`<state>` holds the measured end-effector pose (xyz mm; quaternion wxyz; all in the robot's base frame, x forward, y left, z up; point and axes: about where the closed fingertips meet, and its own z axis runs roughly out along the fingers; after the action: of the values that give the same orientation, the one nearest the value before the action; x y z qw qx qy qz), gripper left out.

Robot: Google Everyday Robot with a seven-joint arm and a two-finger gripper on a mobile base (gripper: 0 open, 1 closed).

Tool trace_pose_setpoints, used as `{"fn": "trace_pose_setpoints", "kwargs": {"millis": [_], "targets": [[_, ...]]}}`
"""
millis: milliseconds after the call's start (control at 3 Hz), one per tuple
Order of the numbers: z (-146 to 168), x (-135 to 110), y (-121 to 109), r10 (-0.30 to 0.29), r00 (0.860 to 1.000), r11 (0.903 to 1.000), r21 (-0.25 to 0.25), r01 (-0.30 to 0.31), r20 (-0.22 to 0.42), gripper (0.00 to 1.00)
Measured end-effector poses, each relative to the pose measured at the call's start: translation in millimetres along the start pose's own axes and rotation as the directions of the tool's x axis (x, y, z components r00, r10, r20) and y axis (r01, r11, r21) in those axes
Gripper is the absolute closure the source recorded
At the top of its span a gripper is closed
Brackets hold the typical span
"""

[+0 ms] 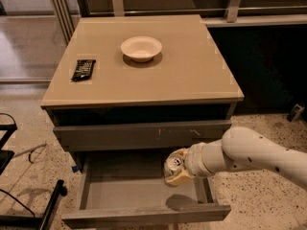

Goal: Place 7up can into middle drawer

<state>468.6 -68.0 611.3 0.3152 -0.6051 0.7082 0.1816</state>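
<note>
The 7up can (171,165), silvery with a silver top, is tilted in my gripper (178,171), whose pale fingers are shut around it. I hold it just above the right part of the open drawer (124,193), a shallow grey drawer pulled out at the bottom of the cabinet. The can casts a shadow on the drawer floor and does not touch it. My white arm (254,155) reaches in from the right.
Above the open drawer is a shut grey drawer front with pale scratches (120,135). On the tan cabinet top (192,75) stand a white bowl (141,48) and a black packet (83,69). A black frame (29,214) stands on the floor at left.
</note>
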Motion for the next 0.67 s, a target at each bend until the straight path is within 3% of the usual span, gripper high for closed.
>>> {"fn": "trace_pose_setpoints", "kwargs": {"millis": [333,667], "targets": [[36.0,27.1,4.2,0.017,1.0,0.9993,-0.033,-0.017,0.0,1.0],[42.9,36.8,5.7,0.007,1.0,0.9995,-0.031,-0.007,-0.011,1.0]]}}
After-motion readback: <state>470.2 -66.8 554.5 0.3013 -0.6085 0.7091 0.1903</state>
